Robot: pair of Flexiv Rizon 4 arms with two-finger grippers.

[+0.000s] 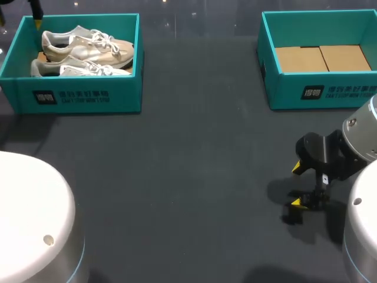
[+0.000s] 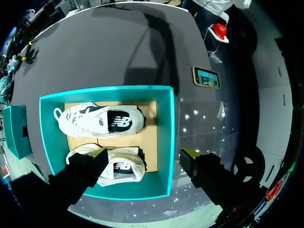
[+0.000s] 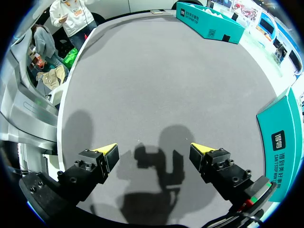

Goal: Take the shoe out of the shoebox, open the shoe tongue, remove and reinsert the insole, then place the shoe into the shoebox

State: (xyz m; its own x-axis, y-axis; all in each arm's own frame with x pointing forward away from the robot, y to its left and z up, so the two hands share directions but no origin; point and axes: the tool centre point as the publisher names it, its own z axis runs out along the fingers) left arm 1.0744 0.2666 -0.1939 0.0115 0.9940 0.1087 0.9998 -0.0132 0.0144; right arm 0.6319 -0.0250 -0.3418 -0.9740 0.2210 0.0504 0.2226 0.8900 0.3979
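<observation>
Our left gripper (image 2: 143, 155) hangs over the teal shoebox (image 1: 82, 97) at the far left of the table (image 1: 188, 165). Its two yellow-tipped fingers are spread wide and hold nothing. In the left wrist view, one finger is over a shoe and the other is out past the box wall.

Two pale shoes lie side by side in that box, on its brown card floor (image 2: 149, 111). The far shoe (image 1: 88, 46) and the near shoe (image 1: 82, 69) point their toes the same way (towards the middle of the table). Both have white laces.

Our right gripper (image 1: 299, 186) is low over the bare grey table at the near right. It is open wide too, with nothing in it. Its dark shadow falls on the table right under it.

A second shoebox (image 1: 321, 94), also teal, sits at the far right, well apart from the first. We see only brown card inside it.
</observation>
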